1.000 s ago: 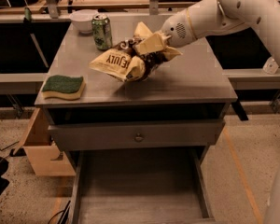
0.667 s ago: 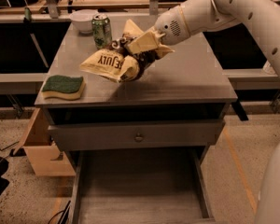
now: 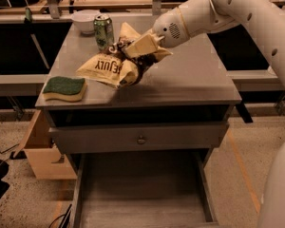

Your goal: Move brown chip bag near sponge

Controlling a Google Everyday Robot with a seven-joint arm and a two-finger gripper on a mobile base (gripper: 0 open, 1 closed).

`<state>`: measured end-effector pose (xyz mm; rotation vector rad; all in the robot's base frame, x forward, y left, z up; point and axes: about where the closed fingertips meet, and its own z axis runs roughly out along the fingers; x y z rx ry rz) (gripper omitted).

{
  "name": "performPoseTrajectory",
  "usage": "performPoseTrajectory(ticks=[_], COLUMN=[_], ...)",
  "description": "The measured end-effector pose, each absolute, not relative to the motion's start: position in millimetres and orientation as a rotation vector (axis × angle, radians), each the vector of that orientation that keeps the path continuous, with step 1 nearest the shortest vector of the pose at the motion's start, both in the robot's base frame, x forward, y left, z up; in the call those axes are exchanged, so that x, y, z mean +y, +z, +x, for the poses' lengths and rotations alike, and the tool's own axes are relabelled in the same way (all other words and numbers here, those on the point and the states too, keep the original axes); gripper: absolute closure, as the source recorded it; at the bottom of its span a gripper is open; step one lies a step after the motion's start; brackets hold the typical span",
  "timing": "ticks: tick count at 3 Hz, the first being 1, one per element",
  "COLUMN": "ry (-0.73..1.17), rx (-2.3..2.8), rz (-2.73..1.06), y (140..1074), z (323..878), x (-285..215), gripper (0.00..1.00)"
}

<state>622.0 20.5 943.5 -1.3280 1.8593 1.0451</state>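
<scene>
Although the brown chip bag (image 3: pixel 110 69) is not yet set free, most of the carrying looks done: it sits over the left half of the desk (image 3: pixel 194 82), between the middle of the top and the front-left corner, with its pale yellow lettered end pointing toward that corner. The sponge (image 3: pixel 64 88) lies flat at the front-left corner, green side up, close to the left edge and the front edge. The bag's lower end is near the sponge but apart from it, with a narrow strip of bare desk between the two. The gripper (image 3: pixel 129 50) hangs above the left-centre of the desk, at the end of the white arm (image 3: pixel 228 11) that reaches in from the right edge, and its fingers are starting to open at the bag's crumpled dark upper part, and that end rides higher than the rest. Whether the lower end rests on the desk or floats just above it cannot be told. At the back-left corner stand a green can (image 3: pixel 103 30) and a white bowl (image 3: pixel 84 20), both behind the bag and clear of the sponge. By my reading the task is in its last stretch: what is left is perhaps letting the bag settle on the surface beside the sponge, opening the fingers fully, and drawing the arm away without dragging the foil or nudging the sponge off the edge.
</scene>
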Motion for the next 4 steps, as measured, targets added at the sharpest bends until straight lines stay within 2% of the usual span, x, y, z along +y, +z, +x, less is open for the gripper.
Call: performPoseTrajectory(ticks=[3, 4], ry=[1.057, 1.061], rx=[1.856, 1.856], rz=[-1.34, -1.343], y=[940.5, 939.5], z=[621.4, 621.1], x=[28.3, 30.8], gripper=[0.13, 0.0])
